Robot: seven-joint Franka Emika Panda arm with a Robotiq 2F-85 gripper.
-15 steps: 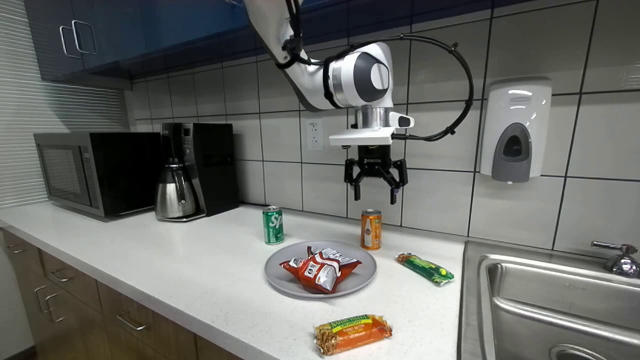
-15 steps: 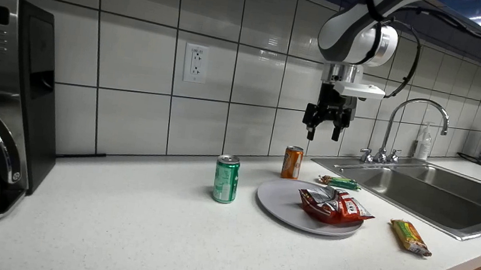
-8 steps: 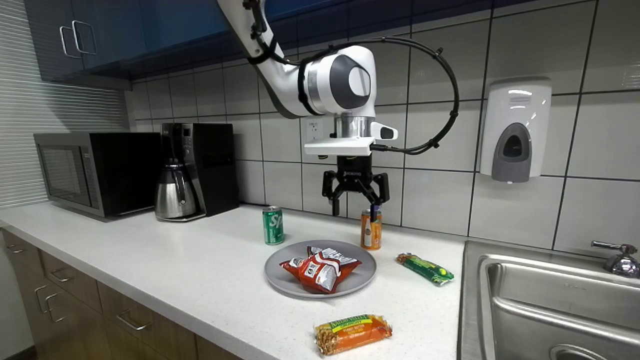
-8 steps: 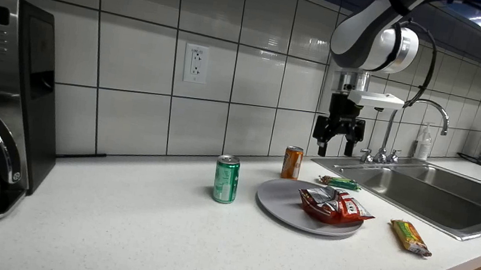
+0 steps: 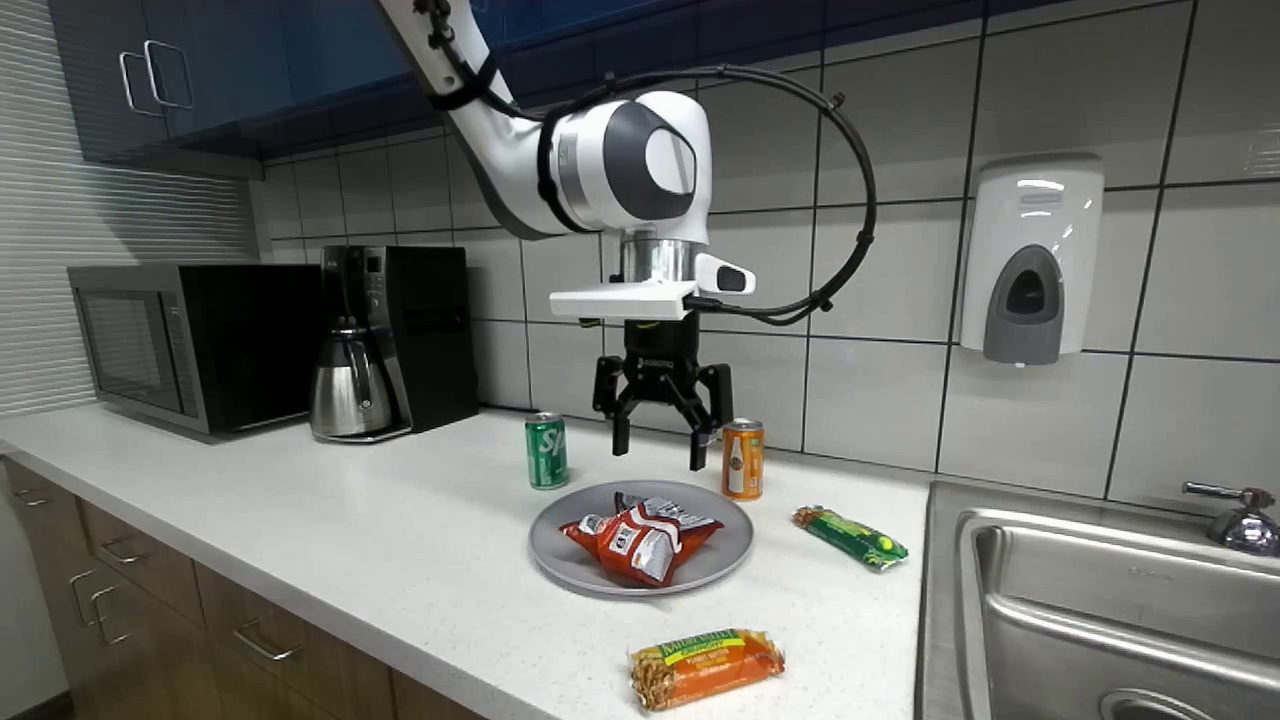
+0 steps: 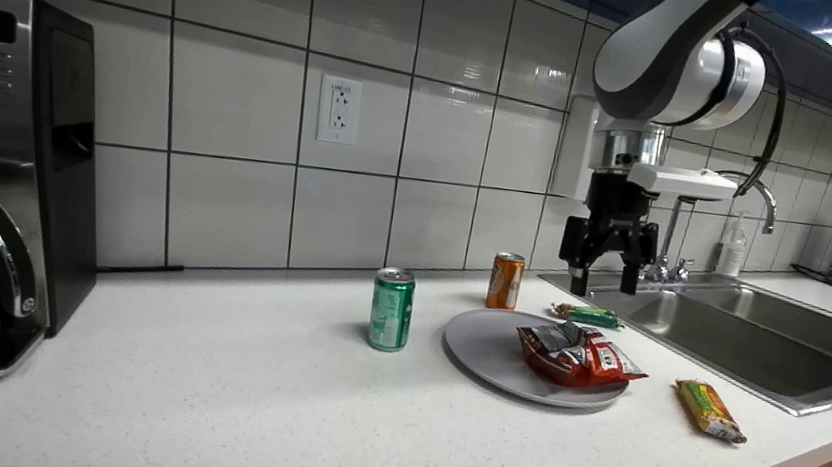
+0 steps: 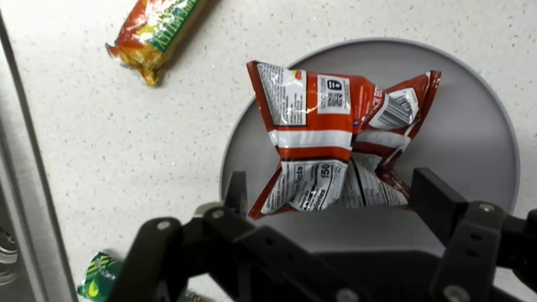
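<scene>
White speckled countertop [image 6: 243,388] against a tiled wall [image 6: 241,98]. In the wrist view, a green-wrapped snack bar [image 7: 100,277] is partly hidden behind the black two-fingered gripper [image 7: 330,184]; an orange-wrapped bar [image 7: 155,33] is cut off at the top. The gripper, jaws spread wide, hangs clear above a red-and-white foil snack bag [image 7: 319,138] on a round grey plate [image 7: 465,138].

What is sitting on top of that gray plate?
A red snack bag lies on the gray plate; I see nothing else there. The part of the plate directly under the bag is covered, so unseen.
</scene>
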